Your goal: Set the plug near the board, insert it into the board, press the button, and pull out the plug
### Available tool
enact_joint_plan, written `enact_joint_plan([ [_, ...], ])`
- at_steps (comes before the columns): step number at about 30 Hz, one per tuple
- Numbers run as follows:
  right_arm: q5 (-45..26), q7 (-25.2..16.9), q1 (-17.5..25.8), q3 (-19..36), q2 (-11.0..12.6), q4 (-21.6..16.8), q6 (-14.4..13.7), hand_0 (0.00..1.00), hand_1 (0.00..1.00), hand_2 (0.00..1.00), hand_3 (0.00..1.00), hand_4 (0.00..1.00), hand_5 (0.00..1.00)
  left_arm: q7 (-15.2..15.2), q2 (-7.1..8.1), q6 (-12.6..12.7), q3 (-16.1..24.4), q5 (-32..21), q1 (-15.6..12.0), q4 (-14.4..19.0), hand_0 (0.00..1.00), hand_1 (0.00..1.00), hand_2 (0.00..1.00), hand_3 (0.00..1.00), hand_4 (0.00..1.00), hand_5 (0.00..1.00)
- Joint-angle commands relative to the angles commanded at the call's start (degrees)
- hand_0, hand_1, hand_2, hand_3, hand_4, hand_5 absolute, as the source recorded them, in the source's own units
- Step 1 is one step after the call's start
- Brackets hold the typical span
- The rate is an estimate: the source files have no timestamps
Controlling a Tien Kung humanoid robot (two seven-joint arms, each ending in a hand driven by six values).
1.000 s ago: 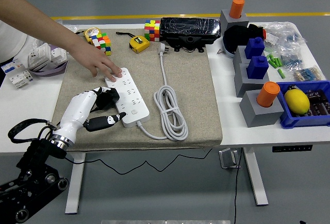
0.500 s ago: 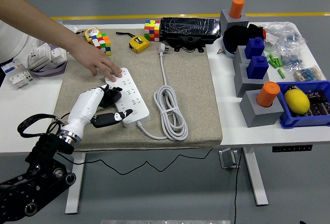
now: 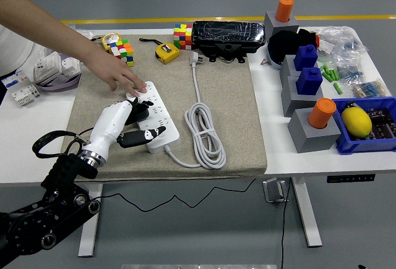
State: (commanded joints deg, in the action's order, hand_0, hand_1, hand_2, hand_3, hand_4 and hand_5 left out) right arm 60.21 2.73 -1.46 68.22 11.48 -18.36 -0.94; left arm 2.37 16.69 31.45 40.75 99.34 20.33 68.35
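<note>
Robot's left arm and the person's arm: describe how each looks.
The robot's left hand has a glossy white shell and black fingers with white markings. A silver ring joins it to a black, blocky forearm with round joint caps; a black cable loops beside the wrist. The person's arm is bare, with no sleeve on the forearm.

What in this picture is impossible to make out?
- Plug: hidden under the left hand on the power strip, head view.
- Strip's button: covered by a left fingertip.
- Right hand: outside the frame.
- Person's hand: its fingertips cover the strip's far end.
- Bag contents: too small.
</note>
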Motion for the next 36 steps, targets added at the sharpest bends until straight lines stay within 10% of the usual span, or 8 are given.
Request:
enact_joint_plan([
  [13, 0.22, 0.01, 0.16, 0.31, -0.04, -0.06, -0.02, 0.65, 0.643, 0.615, 0.545, 0.979, 0.555, -1.07, 1.91, 1.16, 1.7, 1.7, -2.27, 10.88, 0.726, 0.703, 0.699, 0.701, 0.924, 0.503],
  [14, 0.25, 0.01, 0.17, 0.33, -0.05, -0.07, -0.02, 0.65, 0.643, 0.615, 0.544, 0.978, 0.554, -0.69, 2.12, 0.41, 1.78, 1.83, -2.47, 12.28, 0.556, 0.587, 0.609, 0.693, 0.933, 0.505],
  [19, 0.32, 0.02, 0.23, 0.33, -0.02, -0.14, -0.02, 0.65, 0.643, 0.615, 0.544, 0.978, 0.554, 4.79, 3.25, -6.45, 1.66, 3.64, -3.12, 17.9, 0.556, 0.587, 0.609, 0.693, 0.933, 0.505],
  [20, 0.33, 0.02, 0.24, 0.33, -0.02, -0.16, -0.02, 0.65, 0.643, 0.614, 0.545, 0.977, 0.553, 6.27, 3.45, -7.88, 1.54, 4.35, -3.25, 18.73, 0.281, 0.348, 0.381, 0.723, 0.937, 0.512],
  [25, 0.36, 0.04, 0.27, 0.31, -0.02, -0.24, -0.03, 0.65, 0.643, 0.614, 0.545, 0.977, 0.553, 15.52, 3.92, -16.92, 1.48, 6.47, -3.85, 21.15, 0.281, 0.348, 0.381, 0.723, 0.937, 0.512],
  [26, 0.37, 0.05, 0.29, 0.29, -0.02, -0.24, -0.02, 0.65, 0.643, 0.614, 0.545, 0.978, 0.554, 16.91, 3.96, -18.3, 1.46, 6.63, -3.89, 21.32, 0.103, 0.096, 0.139, 0.848, 0.998, 0.591],
  [36, 0.38, 0.04, 0.25, 0.33, -0.02, -0.28, -0.04, 0.65, 0.643, 0.614, 0.545, 0.978, 0.553, 23.99, 3.94, -24.23, 1.29, 7.22, -3.49, 20.7, 0.077, 0.088, 0.136, 0.864, 0.998, 0.612],
])
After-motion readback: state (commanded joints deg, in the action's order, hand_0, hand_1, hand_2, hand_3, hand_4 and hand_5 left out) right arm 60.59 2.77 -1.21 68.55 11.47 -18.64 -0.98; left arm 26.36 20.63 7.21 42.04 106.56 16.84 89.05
